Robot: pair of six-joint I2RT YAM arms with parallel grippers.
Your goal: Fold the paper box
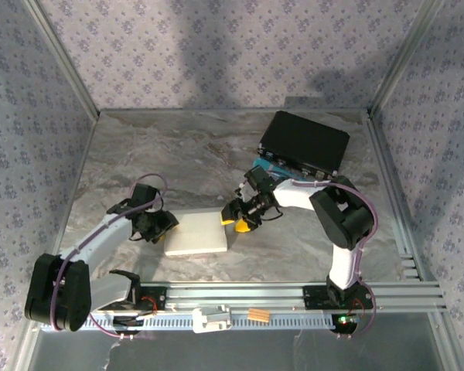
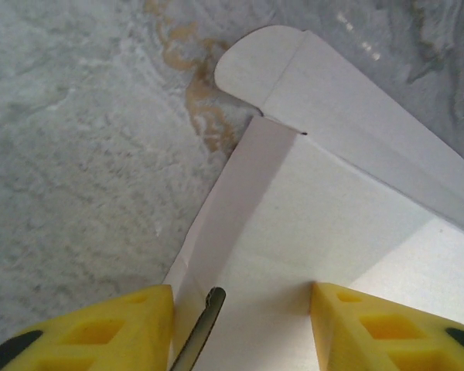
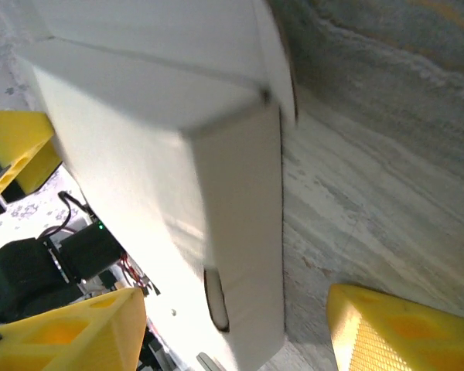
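Straddling the left wall of the paper box [image 1: 197,233] with the left gripper [image 1: 158,224], jaws apart, not pinching. Resting mid-surface [image 1: 294,251] between both arms, flanked at right by the right gripper [image 1: 242,219], jaws wide, holding nothing. Likely to crease off the score or skid sideways if squeezed or pushed unevenly.

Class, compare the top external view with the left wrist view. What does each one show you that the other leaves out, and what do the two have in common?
Top external view: both arms, the black case at the far right, and the whole white paper box lying between the left pincer and the right pincer.

Left wrist view: close detail of the box's corner, with a rounded tab and a fold crease, framed by yellow fingers.

Shared: the paper box, the marbled table, and the left pincer, its jaws apart.
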